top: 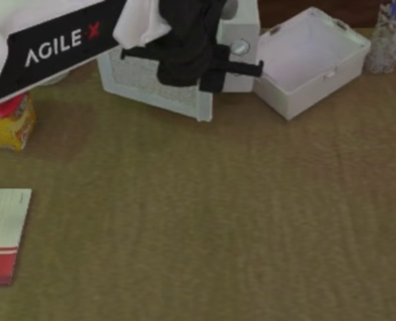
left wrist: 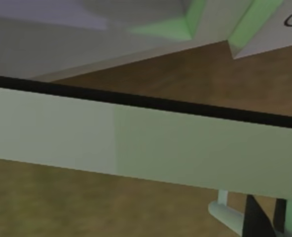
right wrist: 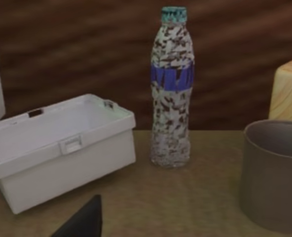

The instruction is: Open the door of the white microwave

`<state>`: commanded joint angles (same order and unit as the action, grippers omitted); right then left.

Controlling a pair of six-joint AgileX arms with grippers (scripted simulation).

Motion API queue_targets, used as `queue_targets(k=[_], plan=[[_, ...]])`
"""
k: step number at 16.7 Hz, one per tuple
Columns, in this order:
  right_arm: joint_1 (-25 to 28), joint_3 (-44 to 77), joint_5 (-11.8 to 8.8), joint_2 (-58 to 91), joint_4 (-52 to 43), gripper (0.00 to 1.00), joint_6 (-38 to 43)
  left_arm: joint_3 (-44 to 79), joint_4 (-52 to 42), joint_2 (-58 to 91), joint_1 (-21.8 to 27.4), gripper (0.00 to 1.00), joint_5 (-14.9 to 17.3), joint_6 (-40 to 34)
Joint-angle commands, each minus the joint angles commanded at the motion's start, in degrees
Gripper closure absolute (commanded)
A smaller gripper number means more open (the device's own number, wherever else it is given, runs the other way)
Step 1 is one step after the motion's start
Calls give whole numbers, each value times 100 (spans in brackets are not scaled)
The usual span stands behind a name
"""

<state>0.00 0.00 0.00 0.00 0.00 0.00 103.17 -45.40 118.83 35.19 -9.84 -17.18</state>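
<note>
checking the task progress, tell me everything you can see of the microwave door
The door is a flat white panel with a grey speckled mesh window filling most of it. In the top view it stands swung out from the white microwave at the table's far edge, partly open, its free end nearest the camera. The left gripper reaches across its upper edge, hiding part of it. Its contact with the door is not visible.

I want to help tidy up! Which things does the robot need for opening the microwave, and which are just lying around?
For the job: white microwave, its door, left gripper at the door.

Just lying about: white bin, speckled bottle, grey cup, yellow packet, red-and-white box, wooden block.
</note>
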Motion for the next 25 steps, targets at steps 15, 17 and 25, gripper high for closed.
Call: queue_targets(k=[15, 17, 25], plan=[[0, 0, 0, 0, 0, 0, 0, -730, 326, -491, -119, 100, 339, 616], [0, 0, 0, 0, 0, 0, 0, -730, 326, -491, -119, 100, 339, 616], [0, 0, 0, 0, 0, 0, 0, -730, 326, -491, -119, 100, 339, 616]])
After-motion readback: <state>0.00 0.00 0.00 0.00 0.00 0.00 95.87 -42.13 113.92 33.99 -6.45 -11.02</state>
